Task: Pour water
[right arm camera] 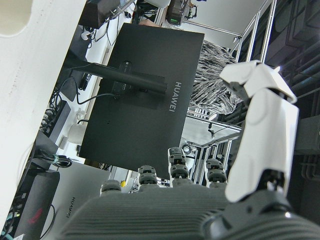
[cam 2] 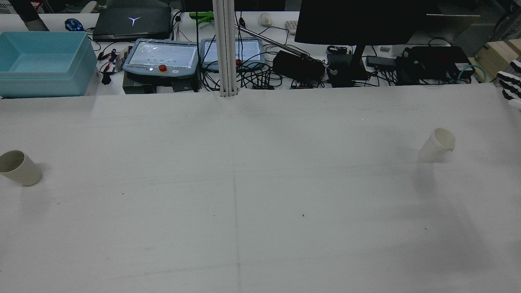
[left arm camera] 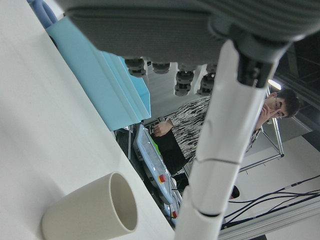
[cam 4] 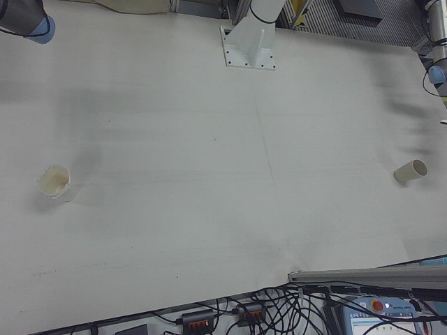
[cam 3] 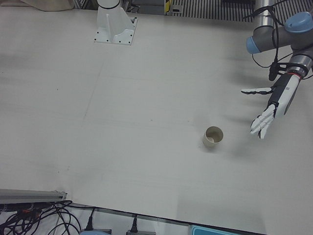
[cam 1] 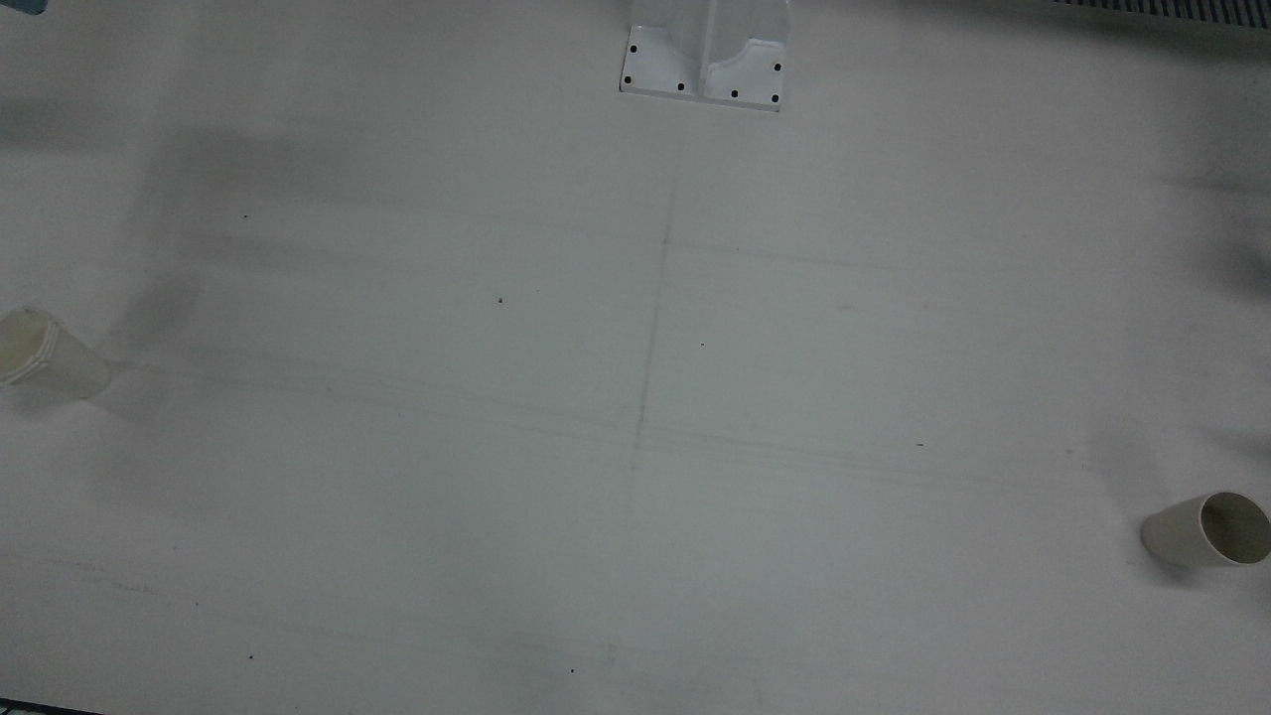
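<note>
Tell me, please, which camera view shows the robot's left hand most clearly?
The left-front view: the whole left hand, fingers spread, hangs beside the beige cup. The left hand view shows only one finger up close; the others miss it.

Table (cam 2: 260, 228): white surface, faint seam lines crossing near the middle, a few dark specks.
Beige cup (cam 2: 19, 167): upright on the table at the robot's far left edge, mouth open, inside looks dark.
White cup (cam 2: 437, 145): upright on the table toward the robot's right, well apart from the beige cup.
Pedestal (cam 1: 707, 55): white bolted base plate on the table's robot side.
</note>
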Controlling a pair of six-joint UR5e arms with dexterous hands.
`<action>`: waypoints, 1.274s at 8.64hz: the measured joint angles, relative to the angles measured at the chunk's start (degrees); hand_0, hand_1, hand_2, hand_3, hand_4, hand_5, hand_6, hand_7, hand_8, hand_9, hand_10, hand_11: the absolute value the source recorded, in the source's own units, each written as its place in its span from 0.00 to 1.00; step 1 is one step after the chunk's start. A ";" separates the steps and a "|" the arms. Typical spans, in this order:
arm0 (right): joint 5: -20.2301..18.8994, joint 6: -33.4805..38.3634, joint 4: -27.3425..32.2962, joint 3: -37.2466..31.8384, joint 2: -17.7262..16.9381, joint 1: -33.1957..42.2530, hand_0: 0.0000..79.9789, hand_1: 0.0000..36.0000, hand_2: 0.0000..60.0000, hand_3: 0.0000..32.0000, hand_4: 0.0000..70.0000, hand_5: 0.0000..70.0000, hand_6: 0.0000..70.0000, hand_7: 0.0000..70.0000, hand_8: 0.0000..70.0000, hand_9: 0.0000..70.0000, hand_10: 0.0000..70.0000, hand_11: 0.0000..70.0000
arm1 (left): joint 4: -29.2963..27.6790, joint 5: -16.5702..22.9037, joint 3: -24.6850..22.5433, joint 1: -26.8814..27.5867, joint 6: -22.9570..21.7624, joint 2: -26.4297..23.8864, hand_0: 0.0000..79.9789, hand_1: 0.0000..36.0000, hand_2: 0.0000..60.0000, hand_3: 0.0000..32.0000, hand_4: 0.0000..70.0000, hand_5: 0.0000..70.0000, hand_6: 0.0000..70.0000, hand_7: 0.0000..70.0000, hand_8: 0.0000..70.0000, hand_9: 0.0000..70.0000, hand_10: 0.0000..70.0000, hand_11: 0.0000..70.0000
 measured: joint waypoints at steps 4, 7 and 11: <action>-0.19 -0.23 0.71 -2.27 0.81 -0.63 0.64 0.73 0.52 0.00 0.00 0.11 0.20 0.19 0.07 0.10 0.00 0.00 | 0.22 -9.24 11.35 13.82 1.60 -10.27 0.76 0.55 0.00 0.00 0.27 0.00 0.12 0.08 0.01 0.00 0.01 0.06; -0.21 -0.14 0.74 -2.28 0.88 -0.80 0.64 0.73 0.51 0.00 0.00 0.11 0.19 0.17 0.06 0.09 0.00 0.00 | -0.34 -13.92 15.19 19.16 1.45 -14.16 0.75 0.49 0.00 0.00 0.31 0.00 0.13 0.09 0.01 0.00 0.02 0.06; -0.27 0.10 0.90 -2.04 0.30 -0.56 0.64 0.71 0.46 0.00 0.00 0.10 0.15 0.10 0.03 0.05 0.00 0.00 | -0.24 -14.52 15.57 19.67 1.11 -14.97 0.83 0.61 0.00 0.00 0.30 0.16 0.14 0.11 0.01 0.00 0.03 0.08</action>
